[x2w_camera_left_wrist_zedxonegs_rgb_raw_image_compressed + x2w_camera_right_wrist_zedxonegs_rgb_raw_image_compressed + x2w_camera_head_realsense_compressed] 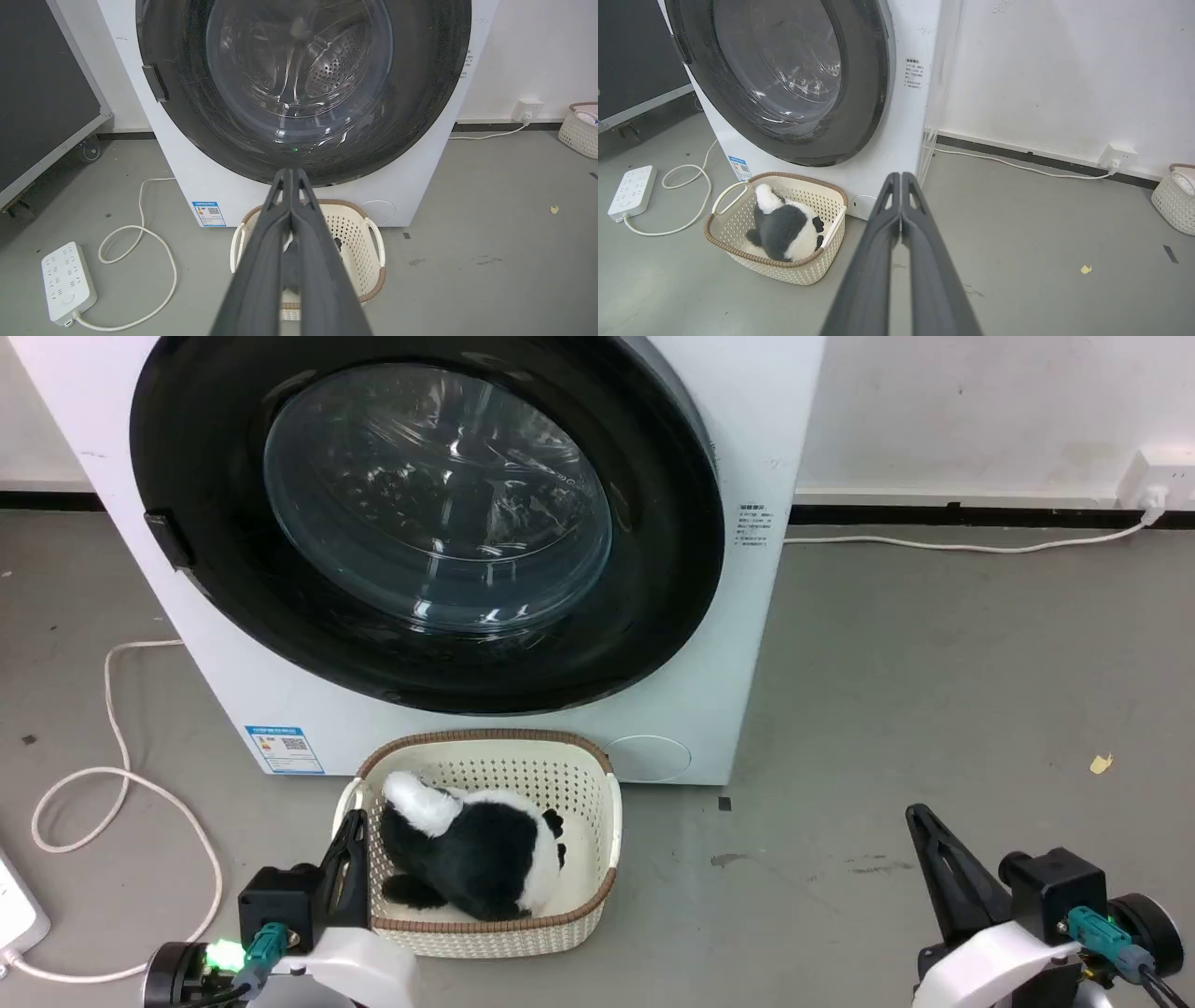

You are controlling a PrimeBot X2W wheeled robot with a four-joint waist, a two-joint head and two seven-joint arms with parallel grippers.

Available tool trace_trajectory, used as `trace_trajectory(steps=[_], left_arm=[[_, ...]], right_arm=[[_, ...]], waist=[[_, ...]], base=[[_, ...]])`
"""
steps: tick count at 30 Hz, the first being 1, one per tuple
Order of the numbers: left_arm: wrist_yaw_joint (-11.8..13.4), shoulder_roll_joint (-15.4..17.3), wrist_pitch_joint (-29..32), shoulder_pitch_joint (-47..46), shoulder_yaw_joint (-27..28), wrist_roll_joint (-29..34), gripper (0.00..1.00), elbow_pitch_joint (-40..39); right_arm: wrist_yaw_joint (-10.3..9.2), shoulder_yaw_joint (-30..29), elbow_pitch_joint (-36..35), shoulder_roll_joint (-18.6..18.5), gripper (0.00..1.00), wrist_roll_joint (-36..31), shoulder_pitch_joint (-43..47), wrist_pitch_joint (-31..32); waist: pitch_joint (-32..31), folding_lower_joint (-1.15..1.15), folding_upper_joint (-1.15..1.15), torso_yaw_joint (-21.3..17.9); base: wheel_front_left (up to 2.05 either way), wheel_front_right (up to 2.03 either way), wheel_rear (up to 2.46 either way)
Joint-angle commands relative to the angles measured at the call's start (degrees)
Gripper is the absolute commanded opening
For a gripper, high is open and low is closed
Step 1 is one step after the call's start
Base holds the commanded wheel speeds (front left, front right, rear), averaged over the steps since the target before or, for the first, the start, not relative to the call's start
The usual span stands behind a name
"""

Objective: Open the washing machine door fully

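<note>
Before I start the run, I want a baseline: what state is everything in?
washing machine door: shut.
laundry basket: upright, holding the plush panda.
plush panda: lying inside the laundry basket.
left hand: shut, empty.
right hand: shut, empty.
wall plug: plugged in.

The air in front of the washing machine door (429, 513) is open. Right below the door, a cream basket (509, 773) with a plush toy (476, 859) in it sits on the floor (934, 709) and blocks the low way in. Left of the door, a looped white cable (124, 767) and a power strip (65, 280) lie on the floor, near a dark board on wheels (42, 93). Right of the door, the floor is wide open.
</note>
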Motion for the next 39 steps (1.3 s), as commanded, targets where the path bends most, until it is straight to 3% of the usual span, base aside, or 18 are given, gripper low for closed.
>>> trace_trajectory(steps=[1, 30, 31, 39], left_arm=[[-0.25, 0.08, 0.01, -0.84, -0.01, 0.52, 0.00, -0.20], [-0.25, 0.08, 0.01, -0.84, -0.01, 0.52, 0.00, -0.20], [0.00, 0.00, -0.01, 0.00, 0.02, -0.01, 1.00, 0.00], [0.20, 0.00, -0.41, 0.03, -0.24, -0.34, 1.00, 0.13]], right_arm=[[-0.09, -0.05, 0.13, 0.29, 0.00, -0.36, -0.68, 0.03], [-0.09, -0.05, 0.13, 0.29, 0.00, -0.36, -0.68, 0.03], [0.00, 0.00, 0.00, 0.00, 1.00, 0.02, 0.00, -0.01], [0.01, -0.04, 0.12, 0.00, 1.00, 0.53, 0.10, -0.41]], waist=[[0.00, 0.00, 0.00, 0.00], [0.00, 0.00, 0.00, 0.00], [0.00, 0.00, 0.00, 0.00], [0.05, 0.00, 0.00, 0.00]], base=[[0.00, 0.00, 0.00], [0.00, 0.00, 0.00], [0.00, 0.00, 0.00], [0.00, 0.00, 0.00]])
